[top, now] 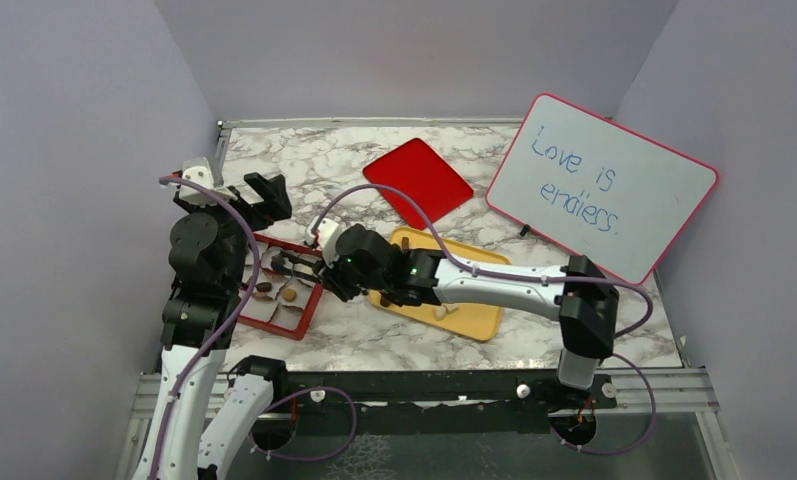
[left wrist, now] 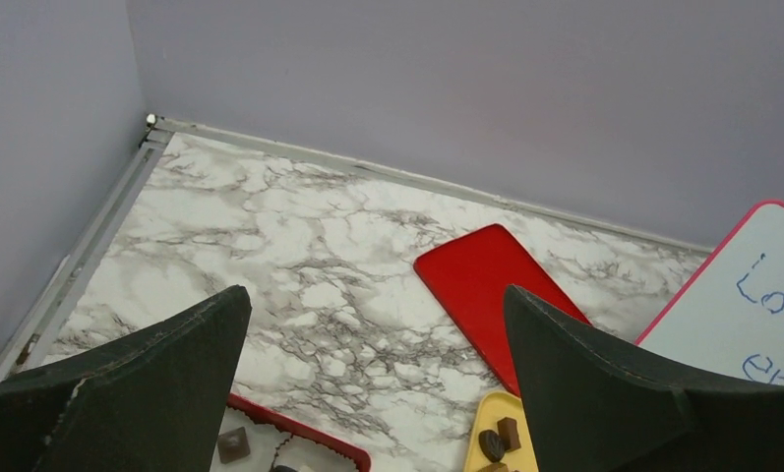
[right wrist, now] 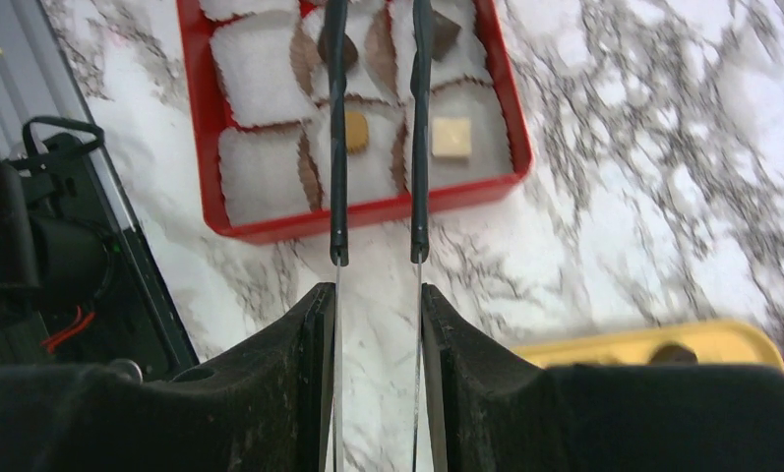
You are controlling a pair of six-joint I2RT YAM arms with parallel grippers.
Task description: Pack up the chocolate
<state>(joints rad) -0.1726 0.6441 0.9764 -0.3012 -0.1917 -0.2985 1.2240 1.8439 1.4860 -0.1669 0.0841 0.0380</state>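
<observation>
Right claw [right wrist: 376, 295] clenched on thin black tongs [right wrist: 338, 147]. Their arms reach out over the red box [right wrist: 199, 98], tips cut off at the top edge of the wrist view, so cannot tell whether they pinch anything.

Chocolates sit in the box's paper cups: a tan piece [right wrist: 356, 131], a cream square [right wrist: 452, 138], two dark ones farther in. More lie on the yellow tray [top: 479, 318], with a cream one [top: 439, 312] near its front edge.

Left claw [left wrist: 373, 305] released, jaws wide, raised over the marble table [left wrist: 319, 256], with the red lid [left wrist: 486, 285] beyond.
</observation>
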